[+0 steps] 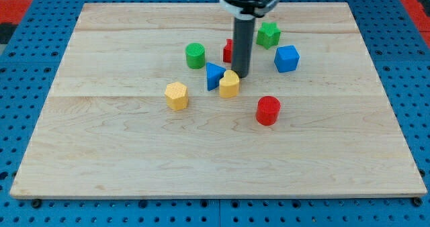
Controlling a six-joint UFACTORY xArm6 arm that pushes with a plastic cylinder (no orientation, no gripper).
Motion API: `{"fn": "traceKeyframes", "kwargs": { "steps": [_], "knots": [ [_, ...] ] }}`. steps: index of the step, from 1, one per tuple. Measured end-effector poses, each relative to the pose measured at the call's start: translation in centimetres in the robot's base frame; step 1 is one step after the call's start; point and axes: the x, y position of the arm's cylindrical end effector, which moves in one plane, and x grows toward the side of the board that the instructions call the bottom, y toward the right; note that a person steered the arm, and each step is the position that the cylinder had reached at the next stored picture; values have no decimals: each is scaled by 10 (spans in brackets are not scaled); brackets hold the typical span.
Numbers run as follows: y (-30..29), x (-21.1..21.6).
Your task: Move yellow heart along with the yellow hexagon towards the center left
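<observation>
The yellow heart (229, 84) lies near the board's middle, touching a blue triangle-like block (213, 75) on its left. The yellow hexagon (177, 96) lies apart, down and to the left of the heart. My tip (241, 75) stands just at the heart's upper right edge, touching or nearly touching it. The dark rod rises from there to the view's top.
A green cylinder (195, 55) is up-left of the blue triangle. A red block (228, 50) sits partly hidden behind the rod. A green star-like block (269, 35) and a blue cube (287, 58) are at the upper right. A red cylinder (268, 110) lies below right.
</observation>
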Motion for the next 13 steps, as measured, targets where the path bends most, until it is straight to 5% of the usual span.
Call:
{"fn": "traceKeyframes", "kwargs": {
  "steps": [1,4,7,13],
  "knots": [
    [-28,17],
    [21,60],
    [-78,58],
    [-125,-35]
  ]
}}
